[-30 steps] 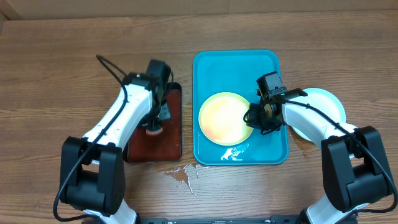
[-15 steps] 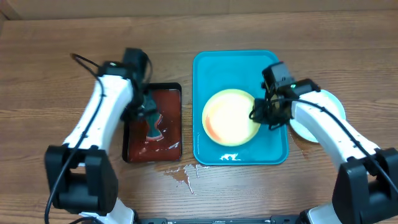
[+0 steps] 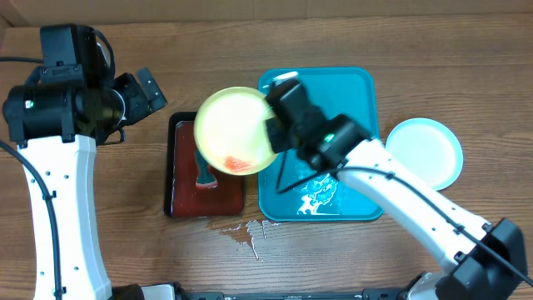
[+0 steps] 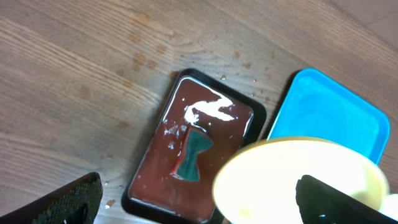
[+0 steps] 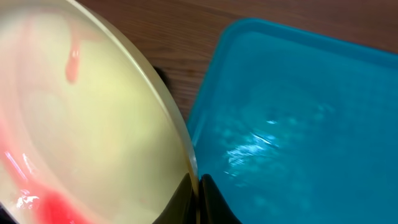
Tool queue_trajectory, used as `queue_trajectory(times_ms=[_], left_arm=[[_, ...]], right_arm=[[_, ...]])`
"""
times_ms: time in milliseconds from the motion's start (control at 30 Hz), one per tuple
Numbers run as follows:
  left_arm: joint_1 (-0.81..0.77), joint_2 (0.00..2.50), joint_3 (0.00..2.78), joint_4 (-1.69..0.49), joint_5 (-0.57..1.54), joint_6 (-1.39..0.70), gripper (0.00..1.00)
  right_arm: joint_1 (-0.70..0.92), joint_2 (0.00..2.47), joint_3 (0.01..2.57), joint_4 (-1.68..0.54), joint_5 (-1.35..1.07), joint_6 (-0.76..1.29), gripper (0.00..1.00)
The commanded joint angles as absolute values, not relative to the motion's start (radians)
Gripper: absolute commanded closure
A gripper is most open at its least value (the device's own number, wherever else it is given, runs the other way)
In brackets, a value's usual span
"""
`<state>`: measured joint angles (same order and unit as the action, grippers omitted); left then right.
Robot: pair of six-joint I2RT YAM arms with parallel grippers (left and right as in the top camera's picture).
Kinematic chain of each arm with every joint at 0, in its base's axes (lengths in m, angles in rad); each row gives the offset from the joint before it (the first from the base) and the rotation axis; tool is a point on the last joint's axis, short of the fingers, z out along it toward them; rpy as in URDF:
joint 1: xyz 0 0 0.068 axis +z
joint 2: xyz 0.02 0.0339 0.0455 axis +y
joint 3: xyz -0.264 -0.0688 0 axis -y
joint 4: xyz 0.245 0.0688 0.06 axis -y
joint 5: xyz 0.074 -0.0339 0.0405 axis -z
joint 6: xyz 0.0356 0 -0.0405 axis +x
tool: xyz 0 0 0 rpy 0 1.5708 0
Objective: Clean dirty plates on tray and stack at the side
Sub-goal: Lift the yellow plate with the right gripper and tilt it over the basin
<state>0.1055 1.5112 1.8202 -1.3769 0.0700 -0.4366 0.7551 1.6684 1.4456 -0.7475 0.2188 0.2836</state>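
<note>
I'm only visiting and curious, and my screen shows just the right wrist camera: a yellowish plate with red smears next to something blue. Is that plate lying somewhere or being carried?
Observer: Carried. The right gripper pinches the yellow-green plate by its rim. Seen from above, it hangs partly over a black tray, left of the turquoise tray.
Visitor: Is anything in that black tray?
Observer: Yes, what looks like a teal sponge lies on its wet, dark red inside.
Visitor: And the other arm?
Observer: The left gripper is open and empty, raised off to the left.
</note>
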Motion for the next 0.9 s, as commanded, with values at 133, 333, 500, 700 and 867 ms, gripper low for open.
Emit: queue_trajectory(times_ms=[133, 333, 500, 700, 867], left_arm=[[0.111, 1.518, 1.832, -1.436, -0.011, -0.418, 0.0], [0.111, 1.518, 1.831, -1.436, -0.01, -0.418, 0.0], [0.111, 1.518, 1.831, -1.436, -0.011, -0.418, 0.0], [0.111, 1.518, 1.831, -1.436, -0.011, -0.418, 0.0], [0.111, 1.518, 1.831, -1.436, -0.011, -0.418, 0.0]], right_arm=[[0.88, 1.793, 1.466, -0.692, 0.527, 0.331, 0.96], [0.953, 1.79, 1.468, -0.673, 0.706, 0.329, 0.96], [1.03, 1.789, 1.468, -0.678, 0.872, 0.292, 0.96], [1.123, 1.789, 1.468, -0.678, 1.138, 0.28, 0.96], [1.18, 1.789, 1.468, -0.677, 1.323, 0.28, 0.96]])
